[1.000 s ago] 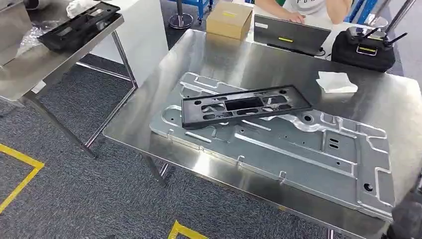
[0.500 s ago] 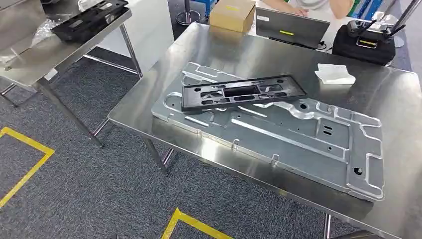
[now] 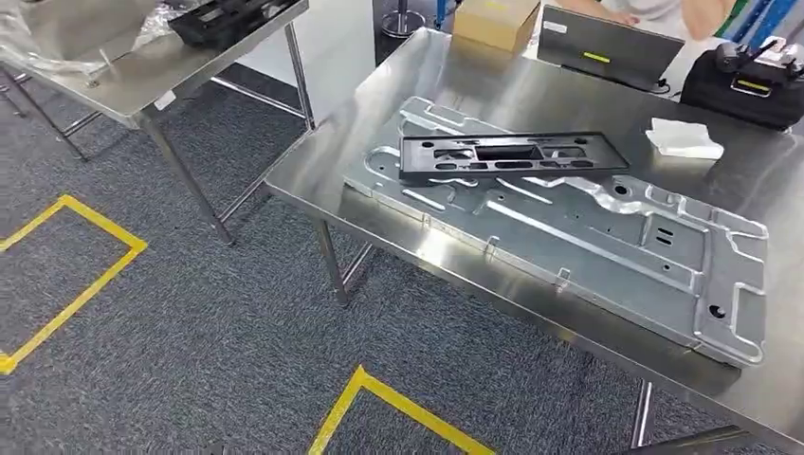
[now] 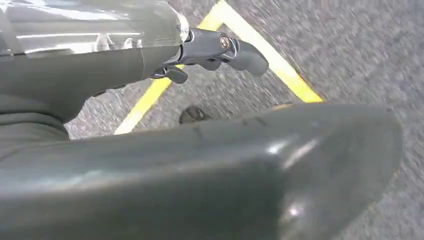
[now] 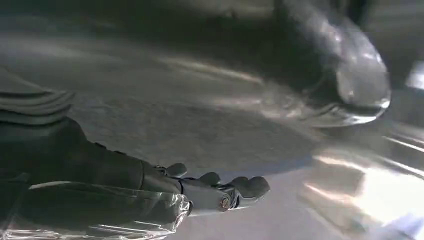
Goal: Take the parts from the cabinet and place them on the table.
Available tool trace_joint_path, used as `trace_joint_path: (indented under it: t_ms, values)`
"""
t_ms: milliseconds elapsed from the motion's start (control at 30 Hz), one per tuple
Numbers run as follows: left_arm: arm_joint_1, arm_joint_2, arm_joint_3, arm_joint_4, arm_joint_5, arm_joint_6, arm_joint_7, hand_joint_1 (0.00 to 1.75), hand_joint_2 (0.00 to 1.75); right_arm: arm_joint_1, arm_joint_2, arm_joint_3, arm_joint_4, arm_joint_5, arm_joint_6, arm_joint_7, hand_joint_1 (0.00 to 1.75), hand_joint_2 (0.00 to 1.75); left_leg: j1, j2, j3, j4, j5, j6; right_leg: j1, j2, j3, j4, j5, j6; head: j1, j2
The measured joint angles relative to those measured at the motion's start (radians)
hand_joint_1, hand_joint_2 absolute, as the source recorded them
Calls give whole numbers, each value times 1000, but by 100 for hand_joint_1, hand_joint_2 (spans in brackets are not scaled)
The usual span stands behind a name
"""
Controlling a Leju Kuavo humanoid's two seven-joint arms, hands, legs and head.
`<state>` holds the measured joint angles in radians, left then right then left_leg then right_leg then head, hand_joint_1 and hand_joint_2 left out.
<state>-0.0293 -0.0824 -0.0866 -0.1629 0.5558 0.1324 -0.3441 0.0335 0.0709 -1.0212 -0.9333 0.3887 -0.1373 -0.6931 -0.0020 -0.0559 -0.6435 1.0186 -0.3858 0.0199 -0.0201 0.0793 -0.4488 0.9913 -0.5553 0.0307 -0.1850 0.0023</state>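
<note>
— Fingers first: what were they doing?
— In the left wrist view, the left hand (image 4: pixel 215 52) hung over grey carpet and yellow floor tape (image 4: pixel 280 65), fingers (image 4: pixel 247 56) loosely spread, holding nothing. In the right wrist view, the right hand (image 5: pixel 220 192) was the same, empty.
— And the parts?
— In the head view, one black frame (image 3: pixel 512 156) lay across one large metal plate (image 3: pixel 569 227) on the steel table (image 3: pixel 436 81), probably set flat so neither slid. A second black frame (image 3: pixel 228 14) sat on the side table (image 3: pixel 123 76).
</note>
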Motion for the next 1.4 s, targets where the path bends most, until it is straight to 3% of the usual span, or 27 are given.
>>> trace_joint_path:
  t_ms: [133,167,200,267,300,333,367,433,467,500,533,633,667,733,800,833,900,967,1000,1033,1133,1167,1200,1233,1300,1333,1400]
  values:
    - [5,0,0,0,0,0,-1,0,0,-12,-14,-29,94,2,-2,-2,0,0,0,-35,-8,-10,42,-28,2,-35,-23,3,27,-33,-2,0]
    - [8,0,0,1,0,0,-1,0,0,-21,-17,-33,107,2,-2,-2,0,0,6,-17,-17,6,17,-27,0,-52,-34,0,41,-45,-2,0]
    - [4,0,0,1,0,0,-1,0,0,-23,-18,-36,119,6,-12,-2,0,0,4,10,-33,49,-50,-27,1,-58,-47,0,52,-55,-2,0]
    - [3,0,0,1,1,0,-4,0,0,-27,-29,-54,177,31,-51,4,0,0,9,37,-64,186,-174,-36,5,-85,-73,1,73,-57,-2,0]
    - [3,0,0,1,2,0,-6,0,0,-31,-36,-64,216,52,-81,4,0,0,12,41,-75,260,-208,-41,7,-100,-89,3,84,-57,-2,0]
    - [3,-2,0,1,5,3,-9,0,0,-37,-45,-71,263,81,-119,5,0,0,15,44,-74,309,-203,-44,9,-113,-106,4,96,-55,-2,0]
    - [4,-2,0,1,8,7,-11,0,0,-46,-54,-72,308,106,-148,13,0,0,17,46,-54,318,-168,-47,10,-125,-124,6,108,-54,-2,0]
    - [3,-5,2,1,27,22,-18,0,0,-62,-74,-76,391,148,-183,40,0,0,17,56,37,229,-98,-45,11,-146,-158,11,129,-48,-2,0]
    - [0,-6,4,0,33,29,-23,0,0,-70,-81,-77,426,167,-199,60,0,0,17,79,114,137,-102,-40,11,-154,-170,15,139,-44,-2,0]
    - [-3,-10,6,-3,44,37,-26,0,0,-77,-91,-77,455,188,-212,82,0,0,12,117,195,41,-141,-34,14,-160,-172,21,146,-39,-2,0]
    - [-8,-11,10,-5,45,47,-30,0,0,-77,-96,-77,489,214,-225,109,0,0,4,125,249,-56,-174,-26,15,-172,-177,24,152,-31,-2,0]
    - [2,-18,22,-5,63,67,-36,0,0,-96,-115,-75,560,278,-242,194,0,0,-3,103,222,-59,-160,2,8,-203,-179,18,183,-11,-1,0]
    - [6,-26,28,-4,65,70,-38,0,0,-98,-121,-70,581,301,-245,223,0,0,3,100,211,-62,-141,12,2,-182,-186,27,170,-1,-2,0]
    - [7,-29,34,-4,76,75,-43,0,0,-92,-122,-56,616,328,-245,271,0,0,0,88,183,-61,-117,25,-1,-112,-205,100,44,7,-2,0]
    - [10,-35,36,-4,75,76,-47,0,0,-86,-123,-46,637,348,-243,318,0,0,-5,66,144,-59,-89,30,0,-87,-231,246,-67,8,-2,0]
    - [10,-37,36,-4,75,75,-48,0,0,-87,-123,-42,645,353,-242,335,0,0,-6,58,126,-57,-76,30,1,-85,-235,295,-80,7,-2,0]
    - [10,-37,37,-4,73,74,-53,0,0,-88,-121,-27,666,381,-218,393,0,0,-7,36,83,-45,-51,25,2,-83,-190,291,-8,2,-2,0]
    - [10,-38,37,-4,71,77,-56,0,0,-89,-119,3,682,434,-164,499,0,0,-6,13,45,-26,-33,19,1,-63,-74,147,56,-8,-2,0]
    - [10,-40,37,-4,69,79,-56,0,0,-89,-118,18,686,454,-140,536,0,0,-5,8,32,-17,-27,15,1,-23,-14,56,25,-17,-2,0]
    - [7,-41,37,-4,66,83,-57,0,0,-88,-116,32,691,468,-123,555,0,0,-11,-1,25,-10,-19,10,3,-13,22,-12,-1,-20,-2,0]
    - [11,-40,37,-4,54,89,-59,0,0,-93,-108,55,704,495,-98,591,0,0,-7,-24,13,-19,7,-11,10,-39,14,-21,-1,-33,-2,0]
    - [13,-40,37,-4,51,95,-59,0,0,-92,-102,67,707,516,-74,615,0,0,-7,-29,6,-16,12,-16,-3,-52,9,-32,13,-44,-2,0]
    - [13,-39,35,-4,46,98,-57,0,0,-95,-99,81,711,541,-38,644,0,0,-5,0,-5,5,-20,-19,0,-63,2,-32,22,-50,-2,0]
    - [12,-39,34,-4,34,100,-54,0,0,-94,-94,102,713,571,1,674,0,0,-3,20,-23,57,-83,-23,1,-73,-6,-32,30,-58,-3,0]
    - [12,-37,27,-4,16,101,-57,0,0,-87,-80,146,718,610,42,712,0,0,6,37,-64,205,-186,-36,5,-98,-23,-31,45,-58,-3,0]
    - [12,-37,25,-4,12,100,-59,0,0,-86,-72,162,720,615,55,719,0,0,10,40,-78,268,-197,-42,5,-111,-33,-29,50,-56,-3,0]
    - [13,-36,21,-4,1,101,-53,0,0,-87,-53,183,724,637,71,731,0,0,18,47,-53,283,-144,-51,5,-135,-53,-23,60,-51,-3,0]
